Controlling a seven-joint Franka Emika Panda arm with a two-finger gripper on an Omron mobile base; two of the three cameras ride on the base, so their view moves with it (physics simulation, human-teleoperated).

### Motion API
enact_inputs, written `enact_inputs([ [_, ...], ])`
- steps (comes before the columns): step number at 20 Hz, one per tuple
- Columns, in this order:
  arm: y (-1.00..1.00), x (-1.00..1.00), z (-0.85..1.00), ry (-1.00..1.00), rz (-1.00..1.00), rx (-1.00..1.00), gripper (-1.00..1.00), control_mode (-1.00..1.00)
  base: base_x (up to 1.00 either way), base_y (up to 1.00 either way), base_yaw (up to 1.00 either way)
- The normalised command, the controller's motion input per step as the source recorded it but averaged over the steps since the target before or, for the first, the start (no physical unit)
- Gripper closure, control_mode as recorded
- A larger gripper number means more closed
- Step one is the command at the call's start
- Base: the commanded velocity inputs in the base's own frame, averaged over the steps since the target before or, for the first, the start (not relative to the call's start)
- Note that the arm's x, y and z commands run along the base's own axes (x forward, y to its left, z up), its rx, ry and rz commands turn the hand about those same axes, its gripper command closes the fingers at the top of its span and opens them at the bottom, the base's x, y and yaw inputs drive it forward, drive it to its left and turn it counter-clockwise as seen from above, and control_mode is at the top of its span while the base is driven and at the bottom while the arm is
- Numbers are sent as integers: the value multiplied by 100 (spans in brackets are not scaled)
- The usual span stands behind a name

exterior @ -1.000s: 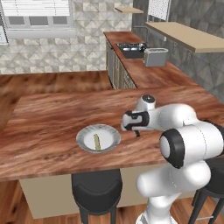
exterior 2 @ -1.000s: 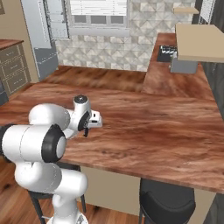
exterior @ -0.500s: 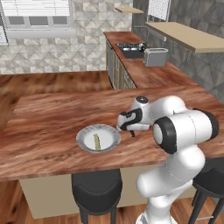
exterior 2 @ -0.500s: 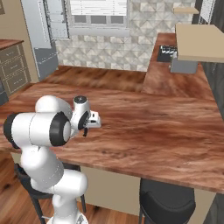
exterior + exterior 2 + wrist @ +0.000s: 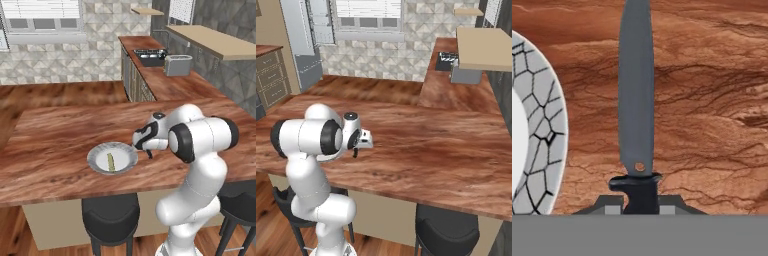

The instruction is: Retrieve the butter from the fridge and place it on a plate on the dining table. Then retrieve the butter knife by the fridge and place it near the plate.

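Butter [image 5: 110, 161] lies left of us in the plate [image 5: 96, 161] on the dining surface [image 5: 55, 135], so that half looks done. Just right of the plate's rim, our end effector [image 5: 148, 153] is clamped on the butter knife [image 5: 636, 100], held low over bare wood, ready to set down.

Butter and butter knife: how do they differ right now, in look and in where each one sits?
The butter is a short olive-yellow stick; the butter knife is longer, slim and dark grey with a black handle. The butter lies loose inside the plate; the knife is outside the plate's rim, over bare dining table. Nothing holds the butter; the claw is shut on the knife's handle. Both are slim, elongated things at the same plate.
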Motion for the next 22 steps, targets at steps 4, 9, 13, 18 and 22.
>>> enact_inputs([
  [4,0,21,-13,3,0,0,100,-100,0,0,0],
  [9,0,25,-16,3,0,0,100,-100,0,0,0],
  [13,0,27,-18,3,0,0,100,-100,0,0,0],
  [18,0,17,-10,0,0,0,100,-100,0,0,0],
  [22,0,8,-11,0,0,0,100,-100,0,0,0],
])
